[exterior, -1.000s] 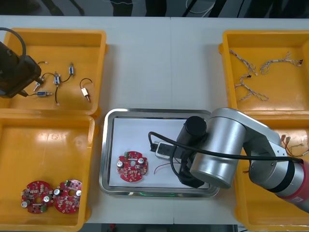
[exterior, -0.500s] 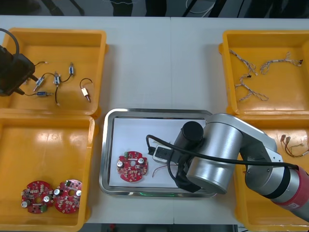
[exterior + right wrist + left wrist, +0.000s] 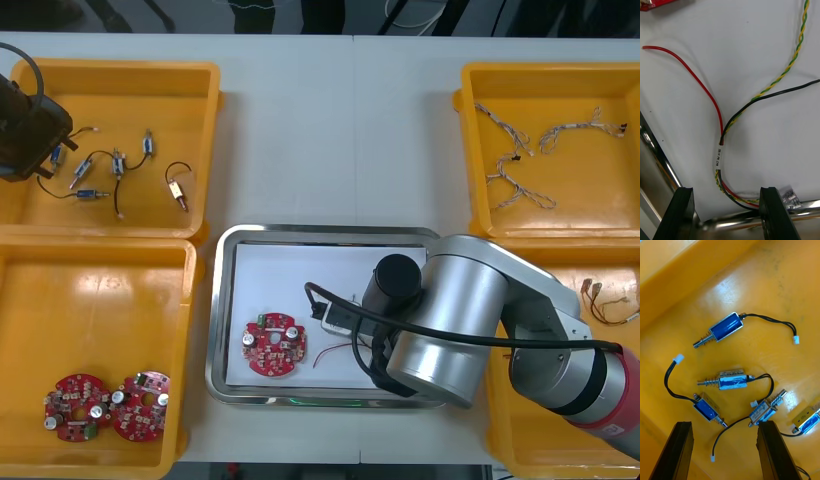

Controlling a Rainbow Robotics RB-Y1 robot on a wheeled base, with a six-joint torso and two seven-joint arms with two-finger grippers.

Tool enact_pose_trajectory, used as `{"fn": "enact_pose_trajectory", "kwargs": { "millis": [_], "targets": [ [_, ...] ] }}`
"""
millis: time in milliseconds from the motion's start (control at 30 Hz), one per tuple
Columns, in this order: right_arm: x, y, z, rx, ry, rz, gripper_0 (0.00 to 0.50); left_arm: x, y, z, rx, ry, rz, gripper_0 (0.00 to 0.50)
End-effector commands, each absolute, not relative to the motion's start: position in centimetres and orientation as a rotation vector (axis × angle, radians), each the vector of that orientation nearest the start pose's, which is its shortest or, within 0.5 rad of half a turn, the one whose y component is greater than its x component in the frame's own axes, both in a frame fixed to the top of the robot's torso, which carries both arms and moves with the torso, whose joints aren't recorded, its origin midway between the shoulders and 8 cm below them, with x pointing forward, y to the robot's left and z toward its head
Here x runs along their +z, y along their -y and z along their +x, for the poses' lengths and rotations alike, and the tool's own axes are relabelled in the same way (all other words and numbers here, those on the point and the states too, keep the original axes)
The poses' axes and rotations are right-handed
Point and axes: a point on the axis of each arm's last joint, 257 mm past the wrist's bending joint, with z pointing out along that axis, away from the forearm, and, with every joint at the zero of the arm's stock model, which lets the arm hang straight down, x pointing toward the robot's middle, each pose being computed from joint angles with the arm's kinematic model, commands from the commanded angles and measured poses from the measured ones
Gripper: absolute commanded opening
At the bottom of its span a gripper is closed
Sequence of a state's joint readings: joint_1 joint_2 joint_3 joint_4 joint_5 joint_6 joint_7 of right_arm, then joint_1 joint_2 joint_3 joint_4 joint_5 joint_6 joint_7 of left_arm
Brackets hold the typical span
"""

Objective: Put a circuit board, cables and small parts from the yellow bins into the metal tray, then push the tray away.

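Note:
My right gripper (image 3: 725, 189) stands open low over the white floor of the metal tray (image 3: 222, 300). A red and yellow cable (image 3: 720, 150), with a black strand and a white label, lies loose on the floor between the fingers (image 3: 681, 210). In the front view the right arm covers that gripper, and the cable's red end (image 3: 328, 352) pokes out beside a round red circuit board (image 3: 273, 345) in the tray. My left gripper (image 3: 724, 423) hangs open above several small metal parts (image 3: 732, 379) in the far left yellow bin (image 3: 205, 100), touching none.
The near left bin holds two more circuit boards (image 3: 108, 405). Blue and white cables (image 3: 520, 150) lie in the far right bin, and red and yellow cables (image 3: 612, 300) in the near right one. The tray's shiny rim (image 3: 662, 165) runs close by the right fingers.
The right gripper has opened and let the cable go onto the tray floor. The left arm has shifted a little farther back over the far left bin.

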State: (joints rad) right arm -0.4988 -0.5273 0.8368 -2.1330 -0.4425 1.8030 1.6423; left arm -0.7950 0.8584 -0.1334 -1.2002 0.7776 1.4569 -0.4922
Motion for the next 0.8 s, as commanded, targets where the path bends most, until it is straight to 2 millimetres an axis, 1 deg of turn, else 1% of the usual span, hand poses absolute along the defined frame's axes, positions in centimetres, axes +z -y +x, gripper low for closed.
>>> {"fn": "enact_pose_trajectory", "kwargs": {
  "millis": [33,167,233,333,467,500,567,600,667,700,767,800],
  "targets": [
    [-27.5,8.1,33.5,-0.241,-2.296,-1.574,0.500,-13.2,-39.5,59.1,-0.340,-2.253,-1.322,0.500],
    [-25.1,8.4,34.3,-0.279,-2.269,-1.548,0.500,-14.2,-39.2,59.8,-0.345,-2.254,-1.337,0.500],
    [-23.7,8.8,35.0,-0.291,-2.268,-1.514,0.500,-15.3,-39.0,60.0,-0.330,-2.259,-1.344,0.500],
    [-22.3,8.7,35.8,-0.265,-2.261,-1.478,0.500,-15.9,-39.0,60.1,-0.330,-2.261,-1.357,0.500],
    [-19.4,9.1,37.3,-0.200,-2.264,-1.415,0.500,-16.9,-38.9,59.5,-0.326,-2.283,-1.385,0.500],
    [-19.1,9.2,37.5,-0.190,-2.265,-1.408,0.500,-17.0,-38.9,59.5,-0.323,-2.285,-1.387,0.500],
    [-17.4,9.8,38.5,-0.161,-2.268,-1.359,0.500,-17.6,-38.9,59.1,-0.298,-2.300,-1.392,0.500],
    [-16.9,9.9,38.7,-0.152,-2.269,-1.343,0.500,-17.8,-38.9,58.9,-0.290,-2.305,-1.394,0.500],
    [-15.1,10.6,39.8,-0.125,-2.268,-1.289,0.500,-18.3,-39.1,58.7,-0.284,-2.312,-1.410,0.500],
    [-14.7,10.8,40.1,-0.120,-2.270,-1.277,0.500,-18.4,-39.0,58.6,-0.288,-2.313,-1.415,0.500],
    [-13.4,12.1,41.0,-0.108,-2.285,-1.236,0.500,-18.9,-39.1,58.4,-0.290,-2.322,-1.431,0.500],
    [-13.2,12.5,41.3,-0.103,-2.294,-1.225,0.500,-19.1,-39.0,58.3,-0.289,-2.325,-1.434,0.500]
  ]
}}
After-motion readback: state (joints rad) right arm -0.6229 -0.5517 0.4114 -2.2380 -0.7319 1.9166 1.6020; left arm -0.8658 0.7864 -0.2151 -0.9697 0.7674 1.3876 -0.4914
